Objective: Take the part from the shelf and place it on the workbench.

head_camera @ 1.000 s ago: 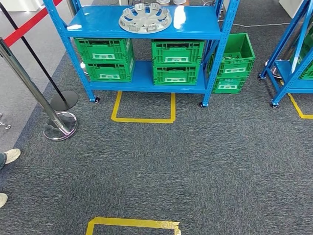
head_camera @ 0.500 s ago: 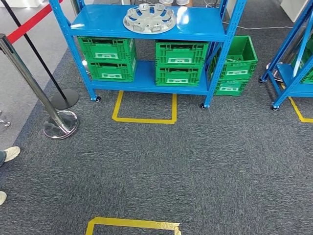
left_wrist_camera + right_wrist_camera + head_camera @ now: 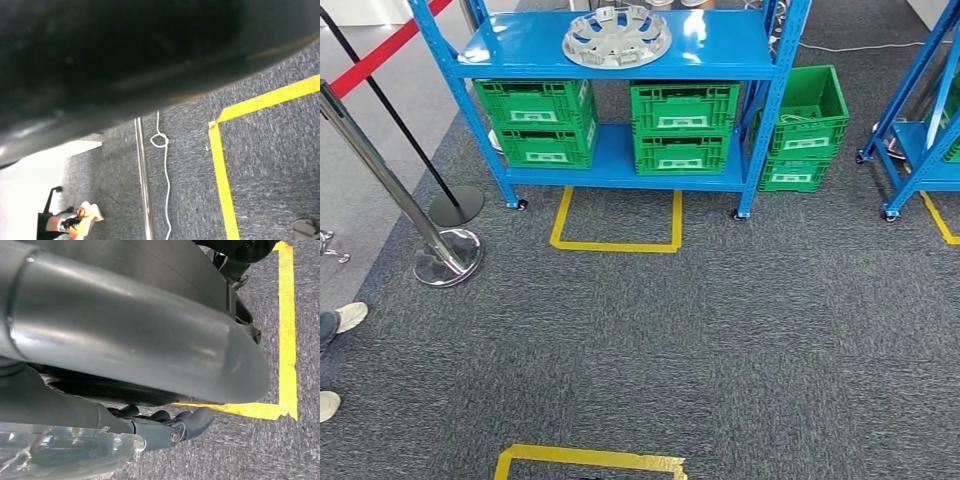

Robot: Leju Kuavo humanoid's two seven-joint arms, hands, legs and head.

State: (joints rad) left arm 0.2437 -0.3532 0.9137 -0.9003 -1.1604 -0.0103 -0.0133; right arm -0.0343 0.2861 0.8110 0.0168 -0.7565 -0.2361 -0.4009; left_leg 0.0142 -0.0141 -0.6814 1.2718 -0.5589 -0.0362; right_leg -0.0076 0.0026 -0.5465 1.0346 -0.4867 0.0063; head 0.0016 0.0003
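My whole view has swung a little since half a second ago, so the shelf now sits slightly further left in the head view. That is my camera moving; nothing on the floor has changed place.

In the right wrist view, my right hand (image 3: 177,427) hangs over the grey carpet (image 3: 743,340). Its dark fingers (image 3: 160,416) lie close side by side and I see nothing in them, but I cannot tell whether they are spread or curled. I cannot tell how my left hand is set.

Nearest to me, a yellow tape outline (image 3: 592,458) marks the carpet. To my left are a person's two pale shoes (image 3: 350,318). Beyond them a chrome barrier post (image 3: 447,258) leans up from its round base. A black post base (image 3: 456,205) stands behind it, with a red belt (image 3: 376,50) running above.

Further on, a second yellow tape square (image 3: 616,222) lies just in front of the blue shelf (image 3: 524,42). On its lower deck stand two stacks of green crates, the left stack (image 3: 537,122) and the middle stack (image 3: 682,127). A third stack of green crates (image 3: 803,130) sits on the floor just beside the shelf's right post.

The part (image 3: 616,36), a round silver wheel cover, lies flat on the top deck, near its middle. Another blue rack (image 3: 916,140) stands well apart on the right.
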